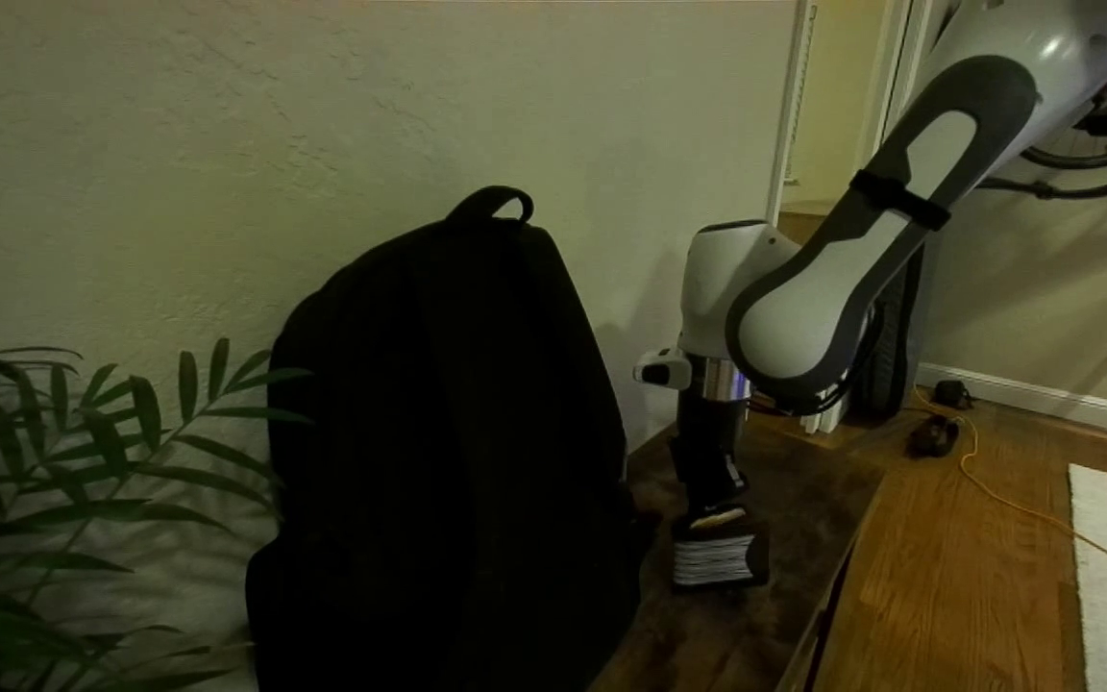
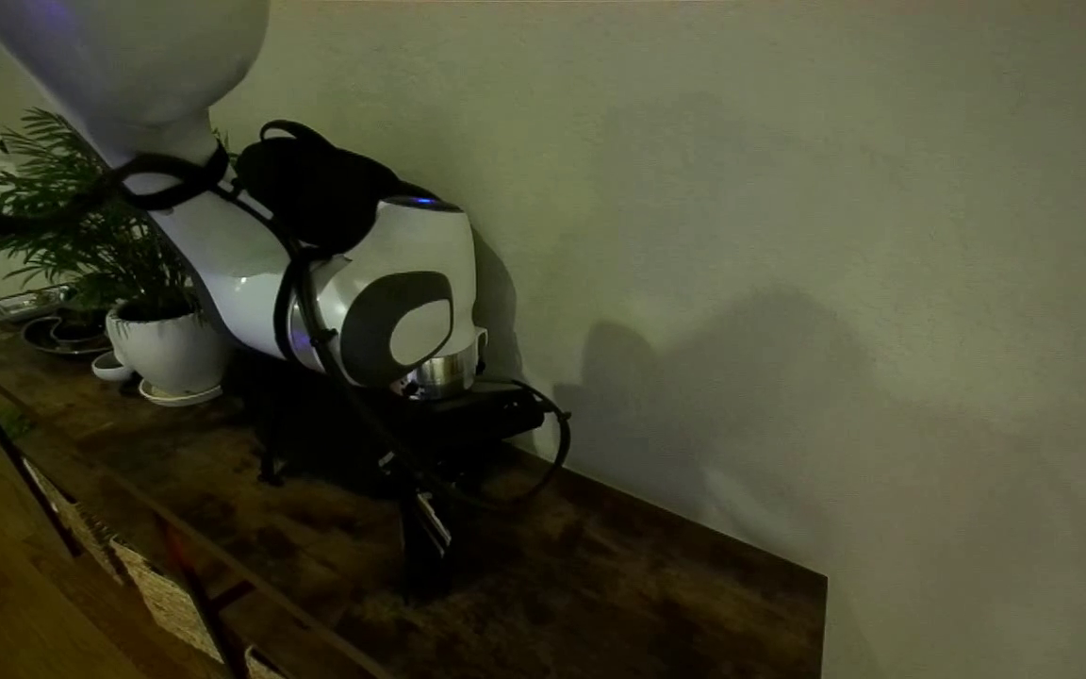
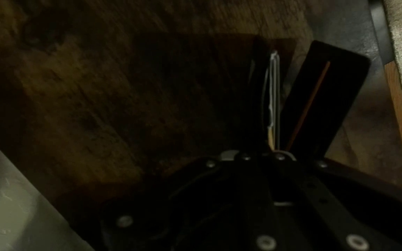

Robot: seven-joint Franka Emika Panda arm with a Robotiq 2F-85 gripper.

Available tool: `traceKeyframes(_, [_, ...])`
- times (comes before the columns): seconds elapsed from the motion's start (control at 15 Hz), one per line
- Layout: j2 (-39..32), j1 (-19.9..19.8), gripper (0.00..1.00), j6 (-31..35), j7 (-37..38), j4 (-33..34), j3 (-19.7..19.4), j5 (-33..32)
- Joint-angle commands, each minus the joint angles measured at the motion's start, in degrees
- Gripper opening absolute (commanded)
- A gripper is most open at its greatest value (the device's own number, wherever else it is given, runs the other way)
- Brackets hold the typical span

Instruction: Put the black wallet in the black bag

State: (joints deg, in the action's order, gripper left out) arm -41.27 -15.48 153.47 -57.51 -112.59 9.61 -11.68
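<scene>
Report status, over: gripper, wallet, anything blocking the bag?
Gripper closed on wallet. Not in bag yet. Can't see into bag; blockage there unclear.

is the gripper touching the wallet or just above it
Touching. The wrist view shows the gripper closed on the wallet, with part of the wallet splayed out to one side.

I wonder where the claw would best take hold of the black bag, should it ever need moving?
Probably by the loop handle on top of the black bag, coming from above: the loop arches up with a visible gap beneath, whereas the body is broad and stands close to the wall. The claw appears to be holding the black wallet, so it would need freeing first.
</scene>
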Motion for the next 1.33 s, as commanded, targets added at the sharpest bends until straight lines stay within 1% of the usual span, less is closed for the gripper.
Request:
traceKeyframes(0.0, [-0.5, 0.8, 0.05, -1.6, -1.2, 1.5, -1.2, 1.0])
traceKeyframes(0.33, [2.5, -0.5, 0.04, -1.3, -1.9, -2.0, -0.1, 1.8])
traceKeyframes(0.73, [4.8, -1.1, 0.04, -1.2, -1.5, -5.0, 0.6, 3.9])
traceKeyframes(1.2, [6.1, -0.6, 0.04, -0.5, -1.6, -6.8, 0.2, 4.7])
traceKeyframes(1.27, [6.2, -0.5, 0.19, -0.5, -1.5, -6.9, 0.2, 4.6])
